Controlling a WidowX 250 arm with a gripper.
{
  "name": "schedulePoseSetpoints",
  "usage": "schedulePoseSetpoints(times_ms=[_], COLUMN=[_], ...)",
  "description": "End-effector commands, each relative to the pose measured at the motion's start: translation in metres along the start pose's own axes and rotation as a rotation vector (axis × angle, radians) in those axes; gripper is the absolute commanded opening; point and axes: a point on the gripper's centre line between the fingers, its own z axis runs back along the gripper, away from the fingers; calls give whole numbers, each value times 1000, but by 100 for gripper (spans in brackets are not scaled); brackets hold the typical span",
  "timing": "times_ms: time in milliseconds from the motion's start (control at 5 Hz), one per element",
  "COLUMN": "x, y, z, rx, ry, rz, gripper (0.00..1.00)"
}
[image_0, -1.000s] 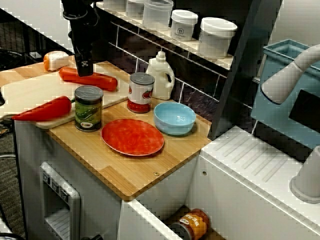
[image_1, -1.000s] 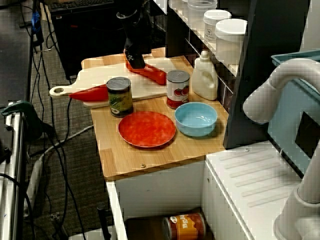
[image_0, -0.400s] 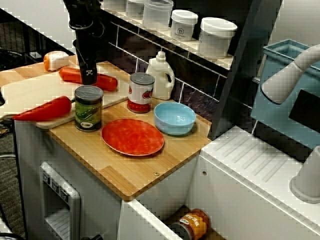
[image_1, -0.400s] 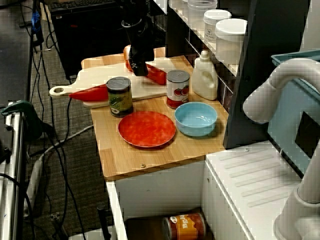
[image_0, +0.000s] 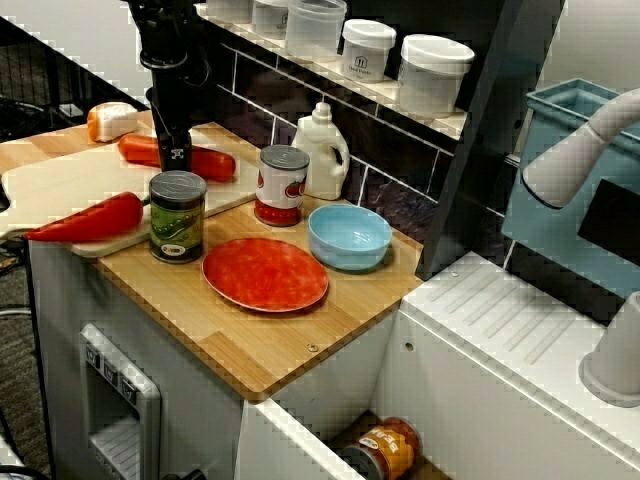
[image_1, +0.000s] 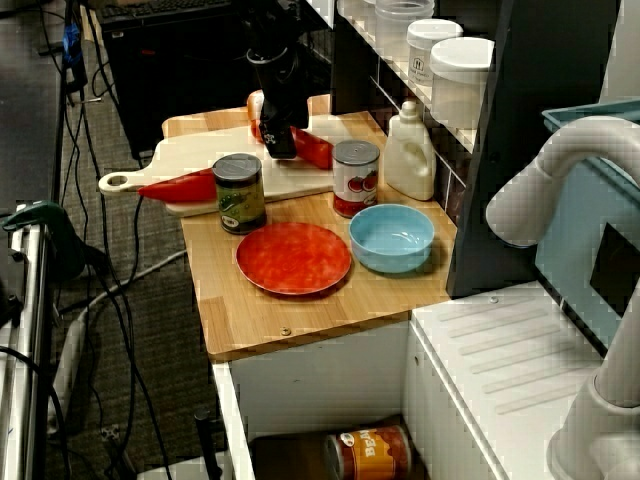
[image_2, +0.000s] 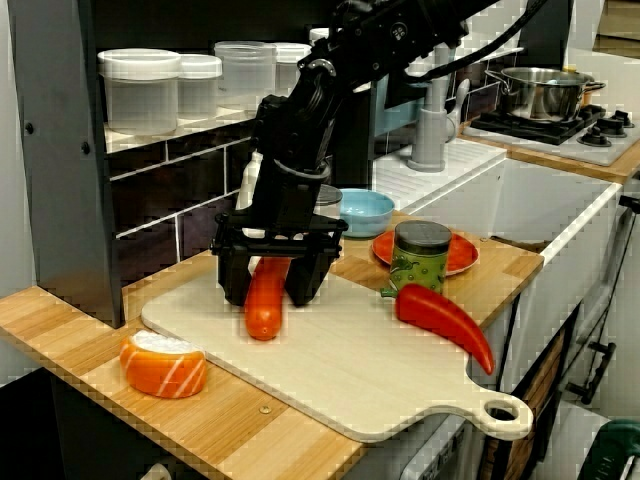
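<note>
Seen from the board's end, a salmon sushi piece sits leftmost on the counter. On the cutting board the gripper stands open, jaws straddling the sausage. Right of them lies a red pepper, near a green can.

Pincer lower — astride the sausage

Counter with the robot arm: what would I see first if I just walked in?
The black arm catches the eye first: its jaws stand open on either side of an orange-red sausage on the pale board. Near it on the board lies a shiny red pepper, and an orange-and-white sushi piece sits on the wooden counter beside the board.
</note>
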Motion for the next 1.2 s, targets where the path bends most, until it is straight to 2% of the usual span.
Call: schedulePoseSetpoints(times_ms=[0, 200, 400, 600, 800, 1000], x=[5, 2, -1, -3, -5, -10], y=[15, 18, 23, 29, 31, 28], z=[18, 18, 21, 31, 44, 57], rx=[57, 48, 30, -2, -31, -51], ry=[-29, -25, -14, -15, 5, -2], rz=[17, 27, 39, 45, 48, 39], gripper=[18, 0, 0, 0, 0, 0])
